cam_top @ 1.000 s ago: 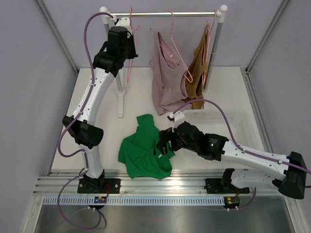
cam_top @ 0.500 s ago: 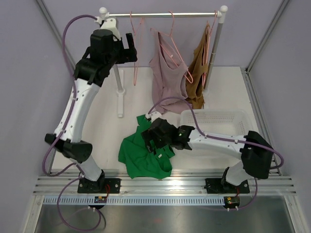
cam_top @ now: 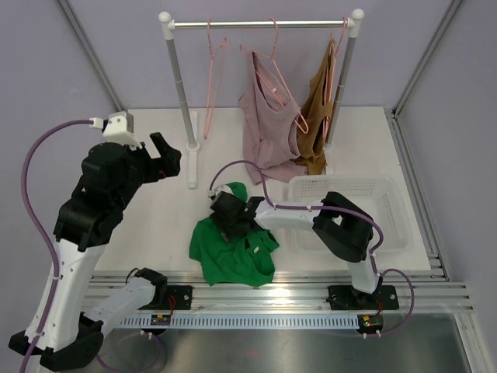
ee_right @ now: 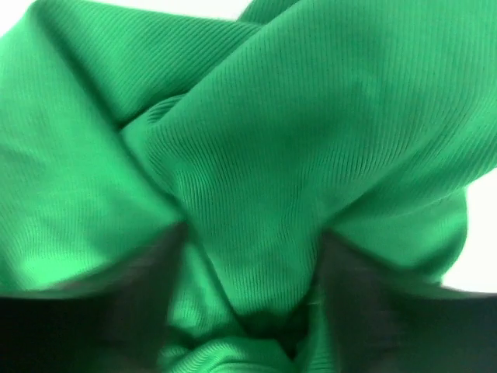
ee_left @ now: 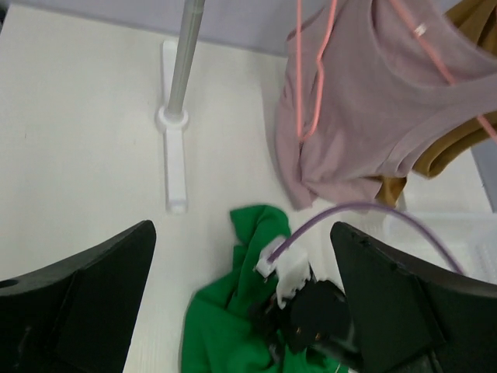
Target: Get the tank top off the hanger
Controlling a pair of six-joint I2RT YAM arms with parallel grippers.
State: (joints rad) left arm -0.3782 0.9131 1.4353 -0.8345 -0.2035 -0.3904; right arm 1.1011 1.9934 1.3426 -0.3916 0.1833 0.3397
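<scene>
A green tank top (cam_top: pixel 225 256) lies crumpled on the table near the front, off any hanger. My right gripper (cam_top: pixel 225 210) presses down on its upper part. In the right wrist view the green cloth (ee_right: pixel 256 155) lies between the two dark fingers of that gripper (ee_right: pixel 248 295), which are still apart. My left gripper (cam_top: pixel 163 155) hangs open in the air at the left, holding nothing. It (ee_left: pixel 245 311) looks down on the green top (ee_left: pixel 225 318). An empty pink hanger (cam_top: pixel 211 78) hangs on the rail (cam_top: pixel 264 23).
A mauve tank top (cam_top: pixel 264 132) and a brown one (cam_top: pixel 317 109) hang on pink hangers further right on the rail. The rack's left post (cam_top: pixel 180 85) and foot (cam_top: pixel 192 148) stand by my left gripper. A white basket (cam_top: pixel 388 210) sits at the right.
The left gripper opened, left the empty hanger at the rail and drew back to the near left. The right gripper slid left over the green top and its fingers began to close over the cloth.
</scene>
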